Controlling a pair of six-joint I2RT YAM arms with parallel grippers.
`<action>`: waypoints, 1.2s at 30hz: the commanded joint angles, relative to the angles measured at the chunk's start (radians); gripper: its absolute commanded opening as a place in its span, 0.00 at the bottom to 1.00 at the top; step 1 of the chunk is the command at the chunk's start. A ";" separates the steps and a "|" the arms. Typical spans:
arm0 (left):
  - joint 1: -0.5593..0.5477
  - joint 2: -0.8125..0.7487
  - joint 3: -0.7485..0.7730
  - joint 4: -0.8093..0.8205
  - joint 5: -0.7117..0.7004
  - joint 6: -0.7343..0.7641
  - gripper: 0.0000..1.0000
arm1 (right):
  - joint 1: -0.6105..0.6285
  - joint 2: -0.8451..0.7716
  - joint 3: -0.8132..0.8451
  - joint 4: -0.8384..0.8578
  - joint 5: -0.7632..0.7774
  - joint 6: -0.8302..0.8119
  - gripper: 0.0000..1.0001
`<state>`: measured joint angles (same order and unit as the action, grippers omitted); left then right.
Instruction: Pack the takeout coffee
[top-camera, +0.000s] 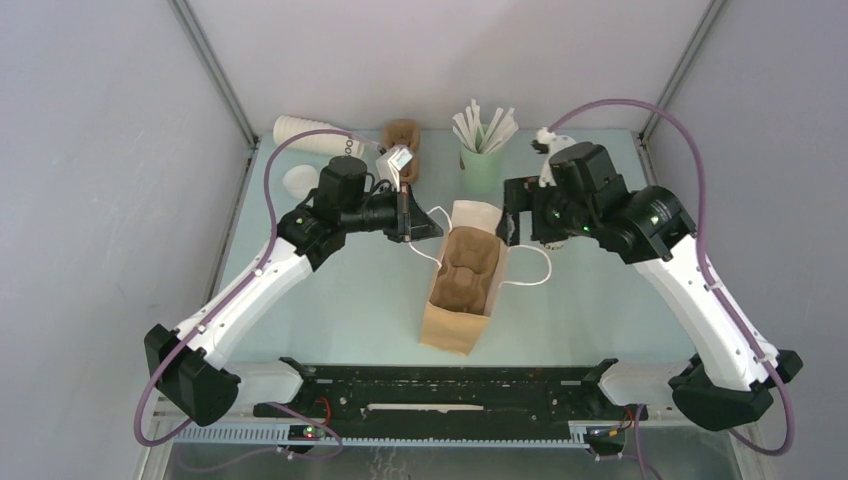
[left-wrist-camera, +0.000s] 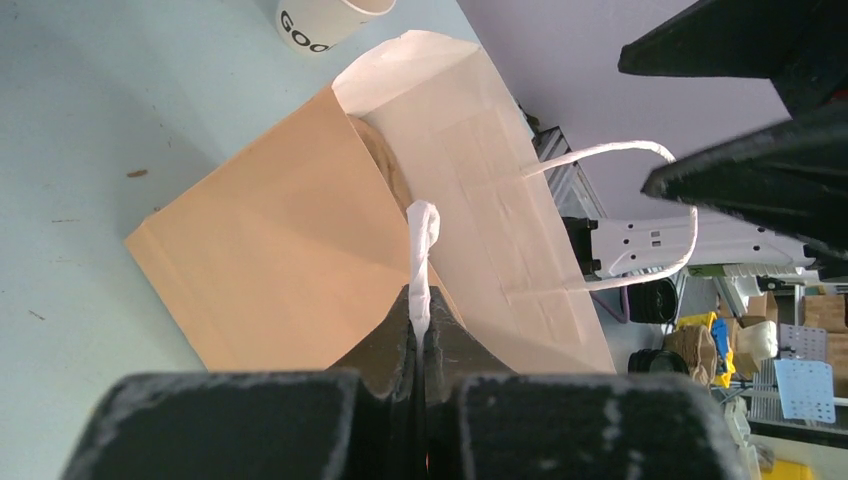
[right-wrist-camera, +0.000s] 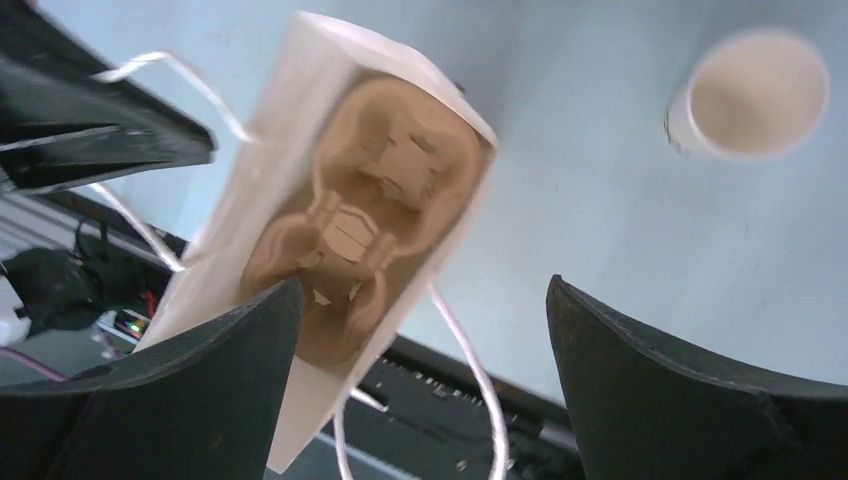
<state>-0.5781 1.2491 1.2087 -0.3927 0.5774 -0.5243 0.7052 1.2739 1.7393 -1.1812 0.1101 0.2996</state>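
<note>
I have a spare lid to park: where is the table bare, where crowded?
Bare table lies between the left arm and the paper bag, and again between the bag and the right arm. The back edge is crowded: stack of cups, brown carrier, green cup of sticks.
</note>
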 joint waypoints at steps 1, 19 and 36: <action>0.002 -0.026 -0.009 -0.001 -0.016 -0.021 0.00 | -0.098 -0.090 -0.077 -0.124 -0.074 0.240 1.00; 0.002 -0.110 0.095 -0.097 -0.170 -0.196 0.00 | -0.239 -0.130 -0.110 0.110 -0.577 0.383 0.32; 0.015 0.001 0.632 -0.465 -0.277 -0.143 0.00 | -0.301 -0.040 0.158 0.289 -0.774 0.568 0.00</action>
<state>-0.5755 1.2213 1.7321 -0.7639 0.3241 -0.6876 0.4194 1.2137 1.8011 -0.9756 -0.5964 0.7975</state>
